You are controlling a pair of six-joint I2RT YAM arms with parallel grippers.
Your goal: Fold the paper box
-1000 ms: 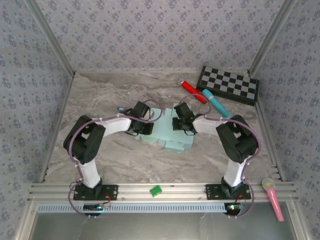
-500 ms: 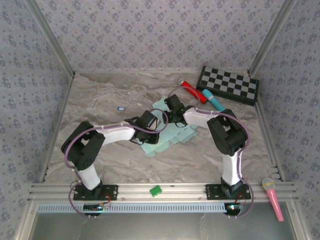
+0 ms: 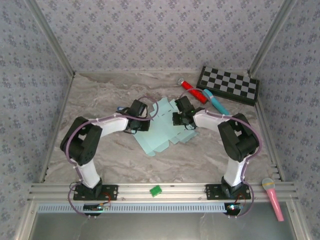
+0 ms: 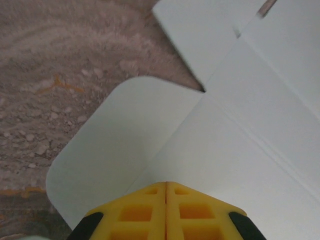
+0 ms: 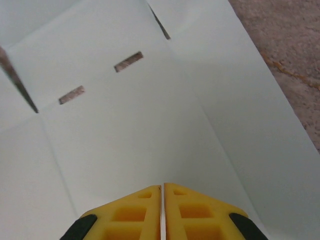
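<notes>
Box (image 3: 161,130): flat die-cut sheet on counter (image 3: 100,95), no wall raised; all folding left. Left pincer (image 4: 166,185), right pincer (image 5: 162,187): fingers closed together, over sheet.

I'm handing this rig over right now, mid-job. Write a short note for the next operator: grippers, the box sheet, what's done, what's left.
Left gripper: fingers shut, tips over the sheet's left side by a rounded flap. I can't tell whether it is pinching card.
Right gripper: fingers shut, tips over the sheet's right part near two slots. Same doubt about pinching.
Sheet: lies open and flat on the table, between the two arms.
Done: nothing visible; no panel or flap stands folded.
Left: all the folding and tab tucking.
</notes>
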